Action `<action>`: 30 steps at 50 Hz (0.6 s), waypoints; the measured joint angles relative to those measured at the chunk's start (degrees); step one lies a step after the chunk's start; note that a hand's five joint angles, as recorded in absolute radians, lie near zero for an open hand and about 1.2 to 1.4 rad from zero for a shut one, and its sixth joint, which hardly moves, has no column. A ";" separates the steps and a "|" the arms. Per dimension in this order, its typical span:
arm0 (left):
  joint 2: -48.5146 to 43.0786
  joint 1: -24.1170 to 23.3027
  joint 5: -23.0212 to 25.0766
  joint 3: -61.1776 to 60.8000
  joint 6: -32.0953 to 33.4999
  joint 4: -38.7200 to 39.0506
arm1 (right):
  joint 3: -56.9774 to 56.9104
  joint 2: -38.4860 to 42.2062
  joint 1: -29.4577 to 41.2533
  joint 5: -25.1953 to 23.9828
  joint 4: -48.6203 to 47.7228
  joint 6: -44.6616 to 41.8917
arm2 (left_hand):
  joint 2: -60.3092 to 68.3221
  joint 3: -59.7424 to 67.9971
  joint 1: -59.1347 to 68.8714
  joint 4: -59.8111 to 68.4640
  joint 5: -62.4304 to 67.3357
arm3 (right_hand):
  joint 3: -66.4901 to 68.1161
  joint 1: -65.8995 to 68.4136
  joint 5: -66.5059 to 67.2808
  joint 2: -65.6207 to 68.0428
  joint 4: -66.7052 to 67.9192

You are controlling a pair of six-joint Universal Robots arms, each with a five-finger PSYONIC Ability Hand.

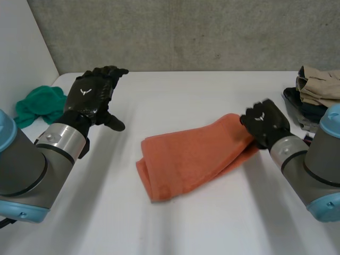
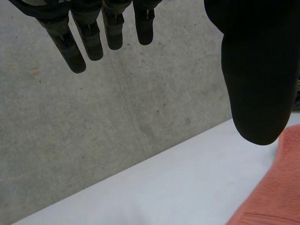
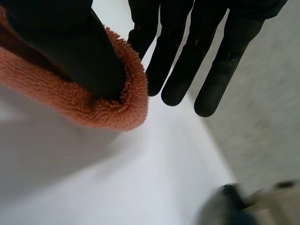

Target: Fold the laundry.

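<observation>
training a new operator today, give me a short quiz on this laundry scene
1. True or false: the left hand holds the orange towel.
2. What lies on the left hand's outer side? a) green cloth b) white shirt c) blue sock
3. Which hand's thumb touches the towel?
Key: 1 false, its fingers are straight and hold nothing; 2 a; 3 the right hand.
</observation>
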 measured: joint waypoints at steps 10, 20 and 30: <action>2.23 -0.30 -0.01 1.33 -0.24 -0.94 | -2.22 1.33 18.56 -10.03 -11.01 -7.82 | 0.00 0.00 0.00 0.00 0.00 | 0.18 0.50 0.05 0.01 0.02; 2.11 -1.19 -3.49 4.59 -0.44 -7.07 | 1.25 9.25 26.53 -15.89 -12.89 -6.07 | 0.00 0.00 0.00 0.00 0.00 | -52.31 -47.60 -52.23 -52.40 -52.69; -5.16 -9.60 -10.94 13.73 -0.24 -11.97 | 2.56 -3.68 16.18 -11.62 -6.18 23.66 | 0.00 0.00 0.08 0.00 0.00 | -55.92 -49.65 -54.90 -55.23 -56.22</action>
